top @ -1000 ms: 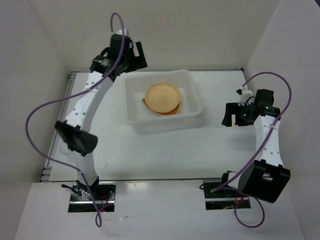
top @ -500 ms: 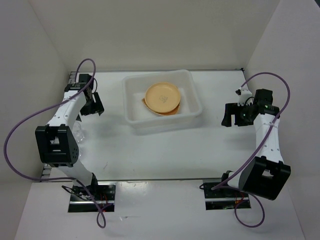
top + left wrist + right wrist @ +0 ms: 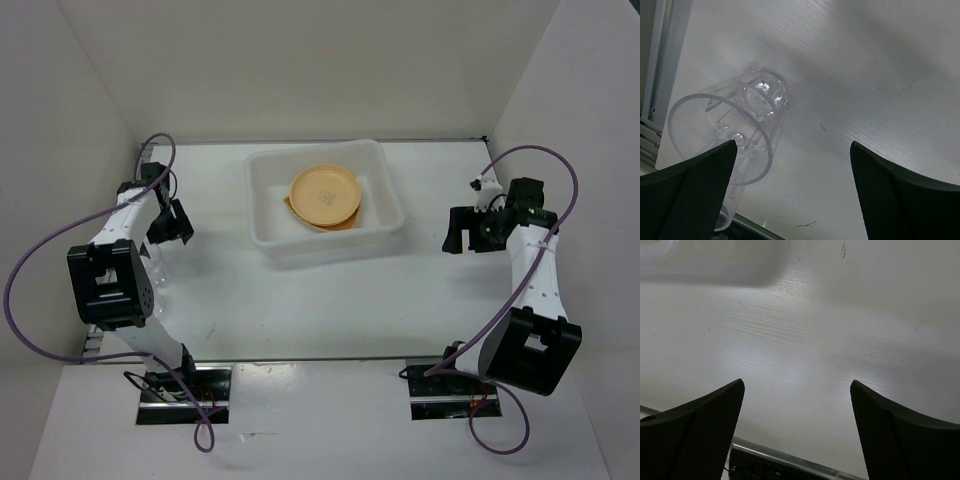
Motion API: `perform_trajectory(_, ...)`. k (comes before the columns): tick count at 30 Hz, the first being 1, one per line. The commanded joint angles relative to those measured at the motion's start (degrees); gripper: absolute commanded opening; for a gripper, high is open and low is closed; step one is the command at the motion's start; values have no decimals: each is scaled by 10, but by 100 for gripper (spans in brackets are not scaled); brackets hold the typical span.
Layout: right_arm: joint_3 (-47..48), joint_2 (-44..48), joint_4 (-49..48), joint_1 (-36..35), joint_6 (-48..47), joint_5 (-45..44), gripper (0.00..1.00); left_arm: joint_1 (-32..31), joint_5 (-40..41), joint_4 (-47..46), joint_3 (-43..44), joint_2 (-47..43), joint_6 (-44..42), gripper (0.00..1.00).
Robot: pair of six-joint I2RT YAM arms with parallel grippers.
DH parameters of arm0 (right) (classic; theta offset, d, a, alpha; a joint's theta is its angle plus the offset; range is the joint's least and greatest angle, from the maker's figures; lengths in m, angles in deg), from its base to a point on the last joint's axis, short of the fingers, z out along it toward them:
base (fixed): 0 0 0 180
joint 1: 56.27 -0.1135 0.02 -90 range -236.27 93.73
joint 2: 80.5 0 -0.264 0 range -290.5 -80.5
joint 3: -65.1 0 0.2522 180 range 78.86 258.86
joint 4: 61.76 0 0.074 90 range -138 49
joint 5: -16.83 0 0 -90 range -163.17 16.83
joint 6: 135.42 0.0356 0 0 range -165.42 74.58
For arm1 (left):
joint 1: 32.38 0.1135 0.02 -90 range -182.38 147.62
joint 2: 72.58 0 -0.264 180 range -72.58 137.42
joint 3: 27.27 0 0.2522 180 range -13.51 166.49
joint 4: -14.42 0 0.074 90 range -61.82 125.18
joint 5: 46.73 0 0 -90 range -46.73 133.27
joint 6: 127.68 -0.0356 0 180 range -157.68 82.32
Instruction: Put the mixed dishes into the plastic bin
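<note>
The plastic bin stands at the table's middle back. In it lie the tan-yellow plates, stacked, with the orange dish's edge showing from under them. The clear cup stands upright near the table's left edge, its mouth towards the left wrist camera. It shows faintly in the top view. My left gripper is open and empty above the table, and the cup stands by its left finger. It shows at the left in the top view. My right gripper is open and empty over bare table right of the bin.
An aluminium rail runs along the table's left edge just beyond the cup. White walls close in the back and both sides. Purple cables loop from both arms.
My left arm has swung from the bin's far left corner to the table's left side and come down over the clear cup. The right arm has not moved.
</note>
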Motion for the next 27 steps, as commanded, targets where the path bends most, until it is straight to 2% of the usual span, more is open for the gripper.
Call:
perform_trajectory(1,1,-6,-11,3,-1,4,91,14,-1,-19,-29,-5,-17,100)
perform_trajectory(5,1,-16,-11,3,-1,4,91,19,-13,-25,-35,2,-17,100)
perform_trajectory(8,1,-16,-11,3,-1,4,91,19,-13,-30,-35,14,-22,93)
perform_trajectory(12,1,-16,-11,3,-1,4,91,25,-20,-38,-35,38,-29,39)
perform_trajectory(13,1,-16,-11,3,-1,4,91,31,-20,-43,-35,44,-29,16)
perform_trajectory(14,1,-16,-11,3,-1,4,91,31,-26,-43,-35,50,-29,5)
perform_trajectory(15,1,-16,-11,3,-1,4,91,31,-26,-37,-21,66,-29,0)
perform_trajectory(18,1,-16,-11,3,-1,4,91,31,-19,15,36,61,-5,0)
perform_trajectory(20,1,-16,-11,3,-1,-1,91,31,-25,23,101,10,16,0)
perform_trajectory(23,1,-22,-11,3,-1,-1,91,31,-124,-9,189,-75,54,0)
perform_trajectory(24,1,-22,-11,3,-1,-1,91,31,-173,-35,200,-94,65,0)
perform_trajectory(25,1,-27,-11,3,-1,-1,91,25,-266,-91,209,-107,79,0)
perform_trajectory(27,1,-27,-11,3,-1,6,91,4,-343,-143,232,-108,106,0)
